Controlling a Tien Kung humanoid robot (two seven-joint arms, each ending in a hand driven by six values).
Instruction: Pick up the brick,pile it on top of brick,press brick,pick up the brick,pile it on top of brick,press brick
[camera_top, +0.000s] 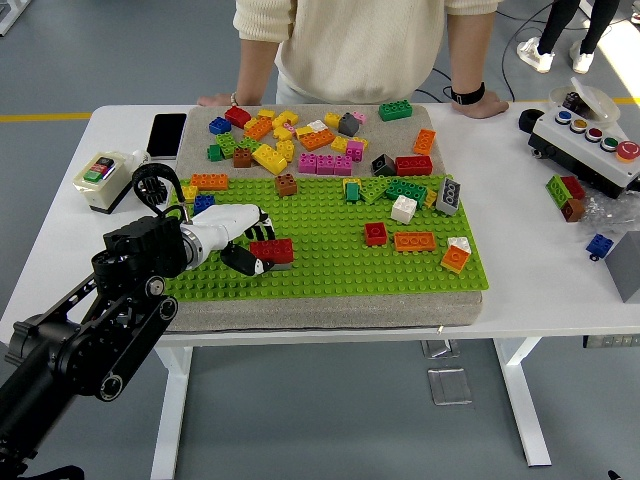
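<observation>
a person (365, 40) stands at the far side of the white bench (540, 270), both hands resting on its far edge. on the green baseplate (340, 250), near its left side, the left hand (235, 232) has its fingers (262, 228) pinching a red brick (271, 250).

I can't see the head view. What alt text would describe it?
A robot's left hand grips a red brick sitting on a grey brick on a green baseplate. Loose coloured bricks lie scattered beyond it. A person stands at the white table's far side, hands resting on its edge.
</observation>
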